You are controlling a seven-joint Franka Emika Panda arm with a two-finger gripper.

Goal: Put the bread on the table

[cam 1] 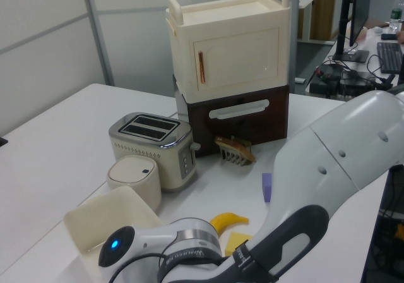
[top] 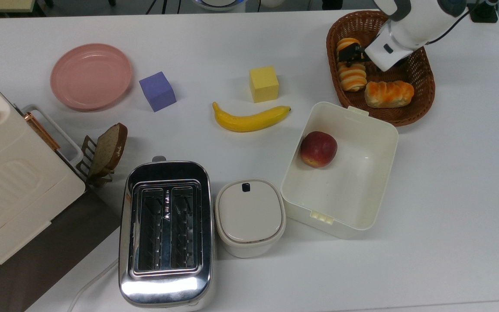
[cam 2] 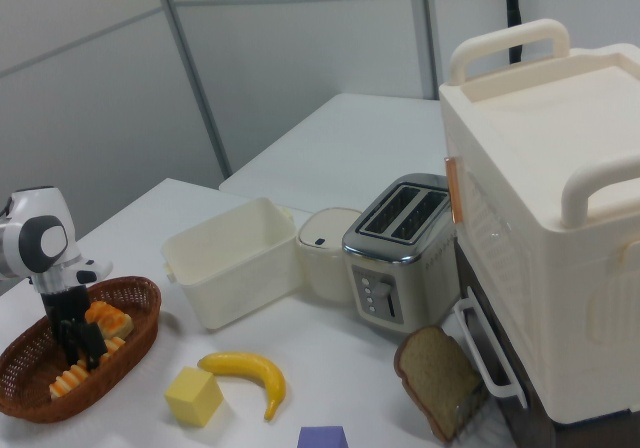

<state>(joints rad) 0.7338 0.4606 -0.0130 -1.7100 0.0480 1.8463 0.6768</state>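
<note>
Your gripper (top: 350, 55), fingers straddling the one striped bread (top: 351, 77) in the wicker basket (top: 422, 86) on the table (top: 448, 182); grip uncertain. One lumpy loaf (top: 389, 93) alongside; two foam cubes

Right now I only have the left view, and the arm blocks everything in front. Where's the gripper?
Observer: The gripper is down in the wicker basket, at the striped bread.
Operator: Is the bread out of the basket?
Observer: No. It lies inside, along the wall on the top view's left. I can't tell whether it is gripped.
Operator: Anything else in there?
Observer: One chunkier loaf, on the side of the basket nearest the white bin.
</note>
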